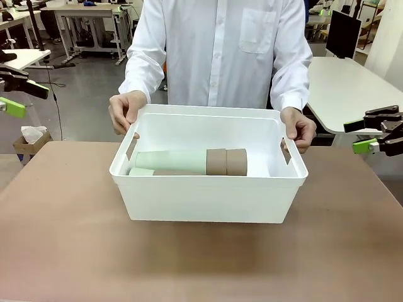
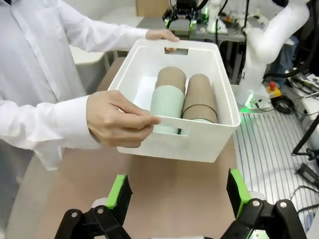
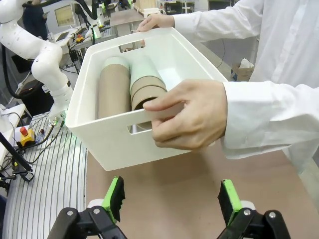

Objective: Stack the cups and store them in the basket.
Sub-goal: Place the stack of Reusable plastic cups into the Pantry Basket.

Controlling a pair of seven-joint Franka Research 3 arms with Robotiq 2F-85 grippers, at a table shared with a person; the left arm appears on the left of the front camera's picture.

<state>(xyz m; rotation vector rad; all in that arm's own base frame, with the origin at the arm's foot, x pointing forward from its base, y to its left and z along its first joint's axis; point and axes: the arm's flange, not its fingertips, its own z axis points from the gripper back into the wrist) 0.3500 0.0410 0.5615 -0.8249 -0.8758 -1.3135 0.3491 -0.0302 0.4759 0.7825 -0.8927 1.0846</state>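
The white basket (image 1: 208, 195) is held up above the brown table, and a person's two hands (image 1: 126, 110) grip its handle slots. Inside it the cups (image 1: 189, 162) lie on their sides in two nested stacks, mint green and tan-brown. My left gripper (image 1: 22, 97) hovers open at the far left, well clear of the basket. My right gripper (image 1: 362, 134) hovers open at the far right. From the left wrist, the open gripper (image 2: 178, 194) faces the basket (image 2: 199, 142) and the cups (image 2: 168, 102). From the right wrist, the open gripper (image 3: 172, 199) faces the basket (image 3: 109, 144) and the cups (image 3: 112, 89).
Bare brown table (image 1: 201, 264) lies in front of the basket and to both sides. A cardboard box with tissue (image 1: 31, 137) sits beyond the table's left corner. White tables (image 1: 352, 82) stand behind the person.
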